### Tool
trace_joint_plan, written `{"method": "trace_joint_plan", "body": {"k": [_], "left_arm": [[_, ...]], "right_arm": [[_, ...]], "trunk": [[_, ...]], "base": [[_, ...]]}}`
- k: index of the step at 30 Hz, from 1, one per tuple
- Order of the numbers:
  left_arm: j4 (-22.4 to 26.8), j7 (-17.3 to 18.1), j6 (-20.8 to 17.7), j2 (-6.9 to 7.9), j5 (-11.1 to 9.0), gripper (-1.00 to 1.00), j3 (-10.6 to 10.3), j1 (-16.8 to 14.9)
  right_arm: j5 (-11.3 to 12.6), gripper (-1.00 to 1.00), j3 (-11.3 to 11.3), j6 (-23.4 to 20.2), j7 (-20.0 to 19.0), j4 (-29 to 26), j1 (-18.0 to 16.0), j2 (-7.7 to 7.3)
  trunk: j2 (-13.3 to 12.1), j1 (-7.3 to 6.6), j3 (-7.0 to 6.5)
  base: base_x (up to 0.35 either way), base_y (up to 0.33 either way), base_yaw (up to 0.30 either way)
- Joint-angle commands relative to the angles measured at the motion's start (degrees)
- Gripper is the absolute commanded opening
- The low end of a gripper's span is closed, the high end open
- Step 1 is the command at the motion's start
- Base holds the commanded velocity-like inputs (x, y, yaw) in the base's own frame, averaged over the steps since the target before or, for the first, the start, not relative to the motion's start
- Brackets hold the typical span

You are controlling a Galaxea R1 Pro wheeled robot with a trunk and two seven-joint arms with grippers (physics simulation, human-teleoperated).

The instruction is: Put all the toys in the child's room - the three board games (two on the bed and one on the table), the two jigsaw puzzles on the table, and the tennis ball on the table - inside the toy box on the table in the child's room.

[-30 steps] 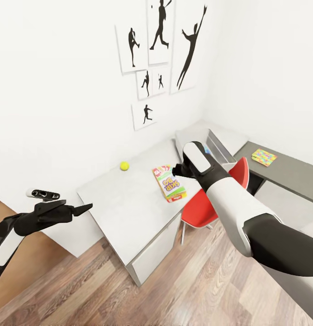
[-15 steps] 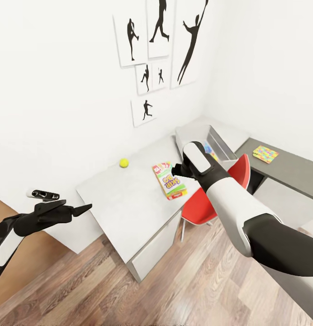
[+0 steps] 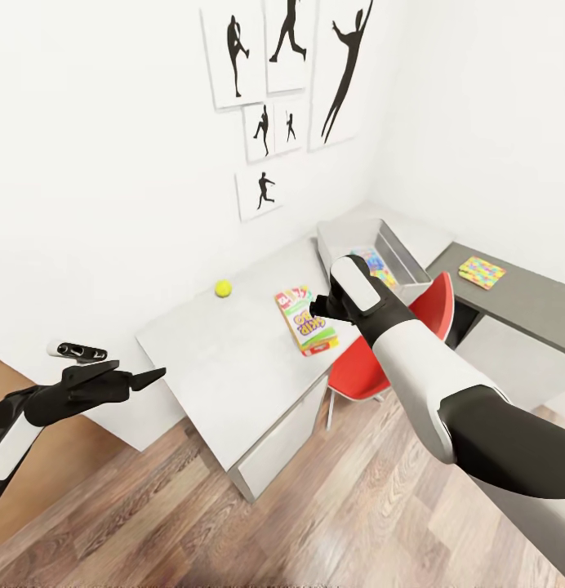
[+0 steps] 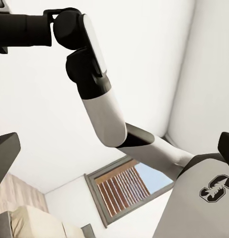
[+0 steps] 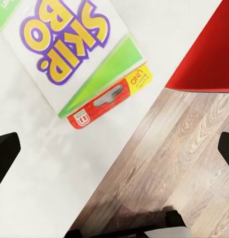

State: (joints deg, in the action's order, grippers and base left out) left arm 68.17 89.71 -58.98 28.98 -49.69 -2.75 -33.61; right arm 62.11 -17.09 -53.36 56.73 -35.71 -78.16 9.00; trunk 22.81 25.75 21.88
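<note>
On the table (image 3: 217,351) lie the tennis ball (image 3: 224,287) near the wall and a SKIP-BO board game (image 3: 305,320) near the front edge. The toy box (image 3: 341,242) stands at the table's far end with a multicoloured flat piece (image 3: 372,265) inside. A jigsaw puzzle (image 3: 482,272) lies on the lower dark grey cabinet. My right gripper (image 3: 317,309) hovers open just above the SKIP-BO box (image 5: 69,54), its fingertips (image 5: 5,156) spread wide. My left gripper (image 3: 148,377) is open, off the table's near-left corner, holding nothing.
A red chair (image 3: 397,339) is tucked under the table's front side, below my right forearm. The dark grey cabinet (image 3: 527,306) runs along the right wall. Black silhouette pictures (image 3: 291,73) hang above the table. Wood-plank floor (image 3: 315,523) lies in front.
The whole picture has shifted a little, so the camera moved; more of the toy box's inside shows. Both arms hold their pose and both grippers stay open.
</note>
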Motion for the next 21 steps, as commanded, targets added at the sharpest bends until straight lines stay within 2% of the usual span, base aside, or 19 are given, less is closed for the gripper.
{"method": "trace_joint_plan", "body": {"k": [1,21], "left_arm": [[-0.01,0.29,-0.61,0.08,-0.06,1.0,-0.15,-0.05],[0.02,0.29,-0.71,0.33,0.03,1.0,-0.11,-0.05]], "right_arm": [[0.56,1.0,-0.22,-0.16,0.57,-0.03,-0.07,-0.03],[0.56,1.0,-0.14,-0.18,0.57,-0.14,-0.07,-0.02]], "trunk": [[0.11,0.03,0.2],[0.11,0.03,2.08]], "base": [[0.0,0.0,0.0],[0.0,0.0,0.0]]}}
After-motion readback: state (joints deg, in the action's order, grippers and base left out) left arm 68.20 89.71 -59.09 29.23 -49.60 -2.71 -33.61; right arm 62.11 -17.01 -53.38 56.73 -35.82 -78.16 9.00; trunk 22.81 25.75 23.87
